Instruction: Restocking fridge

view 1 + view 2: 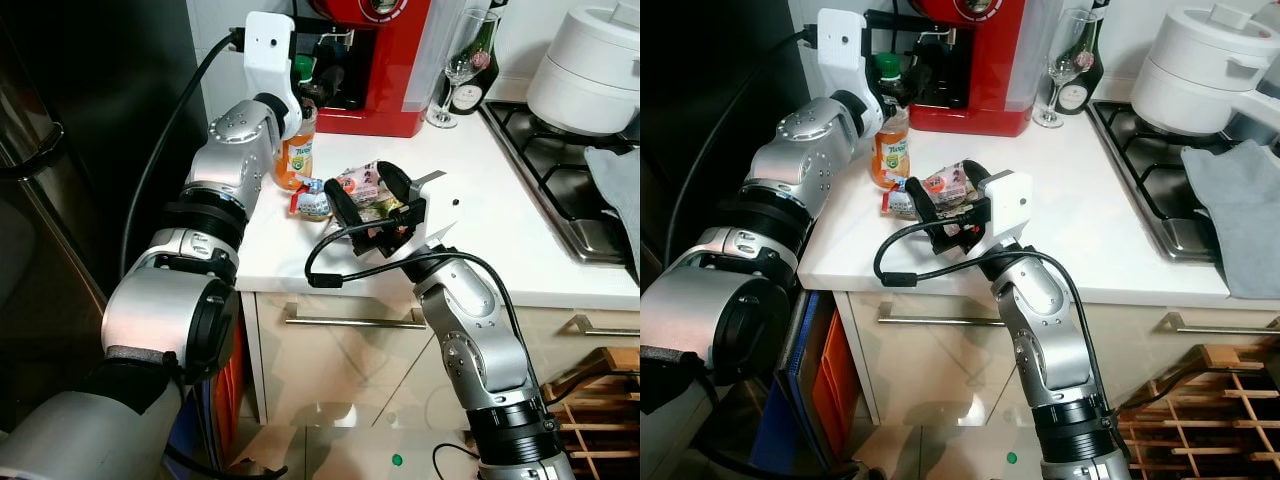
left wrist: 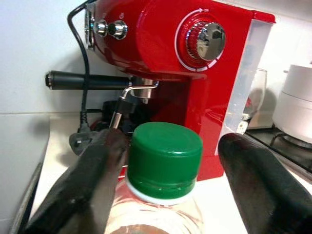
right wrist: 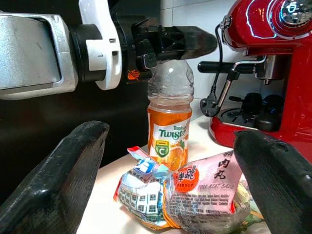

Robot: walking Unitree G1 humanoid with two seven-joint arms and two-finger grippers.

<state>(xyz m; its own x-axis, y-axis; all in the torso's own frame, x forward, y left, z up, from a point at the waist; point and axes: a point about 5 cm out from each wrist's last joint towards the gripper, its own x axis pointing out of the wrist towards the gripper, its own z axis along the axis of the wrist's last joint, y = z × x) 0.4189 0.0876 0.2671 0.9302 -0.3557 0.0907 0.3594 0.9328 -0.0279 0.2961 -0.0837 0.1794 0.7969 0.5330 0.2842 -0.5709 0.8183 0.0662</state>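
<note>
Bottle (image 3: pixel 169 127), clear plastic w/ ribbed green cap (image 2: pixel 165 160); crinkly foil packets (image 3: pixel 195 195) beside, maybe touching.

Red coffee machine (image 1: pixel 375 60); wine glass (image 1: pixel 462 62)

From my station the head views come through bright and evenly lit, the white countertop (image 1: pixel 480 180) close to washed out. The dark fridge door (image 1: pixel 60 150) on the robot's left falls almost to black, with little detail. I get glare streaks on the red coffee machine (image 2: pixel 195 63) and a bright glint off its chrome dial (image 2: pixel 201 41). The floor tiles (image 1: pixel 330 440) mirror soft patches of light. In both wrist views the black fingers (image 3: pixel 68 170) sit close to the lens and blur out, while the juice bottle (image 3: pixel 170 131) label reads sharp in the right one. Straight lines bow slightly near the frame edges
</note>
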